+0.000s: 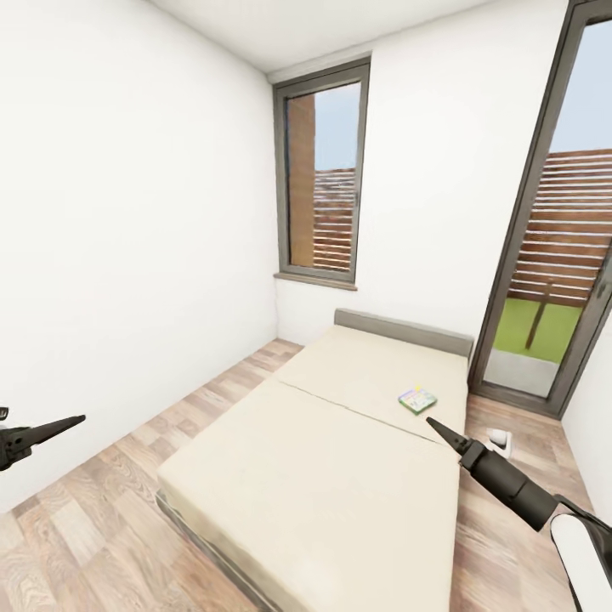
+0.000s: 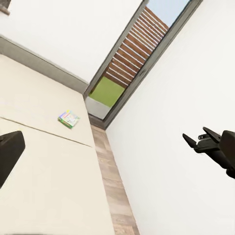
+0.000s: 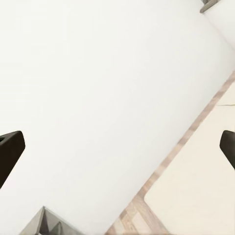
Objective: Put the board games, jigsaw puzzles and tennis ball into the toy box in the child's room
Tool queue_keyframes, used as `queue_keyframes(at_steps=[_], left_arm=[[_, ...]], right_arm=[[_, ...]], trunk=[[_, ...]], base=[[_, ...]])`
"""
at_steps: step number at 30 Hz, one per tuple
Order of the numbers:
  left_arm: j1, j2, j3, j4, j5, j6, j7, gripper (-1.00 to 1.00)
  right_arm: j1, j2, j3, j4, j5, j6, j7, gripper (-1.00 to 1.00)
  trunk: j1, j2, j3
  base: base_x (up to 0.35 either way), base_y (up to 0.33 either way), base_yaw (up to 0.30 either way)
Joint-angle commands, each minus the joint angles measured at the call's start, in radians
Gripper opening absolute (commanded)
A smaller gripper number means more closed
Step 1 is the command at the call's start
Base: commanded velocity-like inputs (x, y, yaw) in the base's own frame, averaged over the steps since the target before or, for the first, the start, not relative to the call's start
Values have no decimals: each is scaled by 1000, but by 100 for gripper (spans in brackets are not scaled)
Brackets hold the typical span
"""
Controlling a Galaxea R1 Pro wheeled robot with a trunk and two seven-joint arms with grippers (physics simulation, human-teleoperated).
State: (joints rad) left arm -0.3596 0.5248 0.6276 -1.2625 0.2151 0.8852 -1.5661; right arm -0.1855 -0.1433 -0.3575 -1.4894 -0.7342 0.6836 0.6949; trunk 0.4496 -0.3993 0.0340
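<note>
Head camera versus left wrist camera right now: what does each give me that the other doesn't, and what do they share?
Head view adds: the small window on the far wall, the wood floor along the bed's left side, and a white part of my own right arm, seen against the floor by the door. Left wrist view adds: a long stretch of white wall beside the door. Shared: the bed, one board game lying on it towards the headboard, and the glass door with lawn and slatted fence beyond.
</note>
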Motion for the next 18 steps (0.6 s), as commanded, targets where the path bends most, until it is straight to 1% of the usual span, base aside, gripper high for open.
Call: queue_keyframes(at_steps=[1, 6, 13, 18], left_arm=[[-1, 0, 0, 0, -2, 11, -5, 100], [-1, 0, 0, 0, -1, 11, -5, 100], [-1, 0, 0, 0, -1, 11, -5, 100], [-1, 0, 1, 0, -1, 11, -5, 100]], right_arm=[[0, 0, -1, 0, -5, 7, 1, 100], [0, 0, -1, 0, -4, 7, 0, 100], [0, 0, 0, 0, -4, 7, -1, 100], [0, 0, 0, 0, -4, 7, -1, 100]], trunk=[[0, -1, 0], [0, -1, -1], [0, -1, -3], [0, -1, -5]], base=[[-5, -1, 293], [-68, -13, 293], [-163, -126, 293], [-56, -49, 293]])
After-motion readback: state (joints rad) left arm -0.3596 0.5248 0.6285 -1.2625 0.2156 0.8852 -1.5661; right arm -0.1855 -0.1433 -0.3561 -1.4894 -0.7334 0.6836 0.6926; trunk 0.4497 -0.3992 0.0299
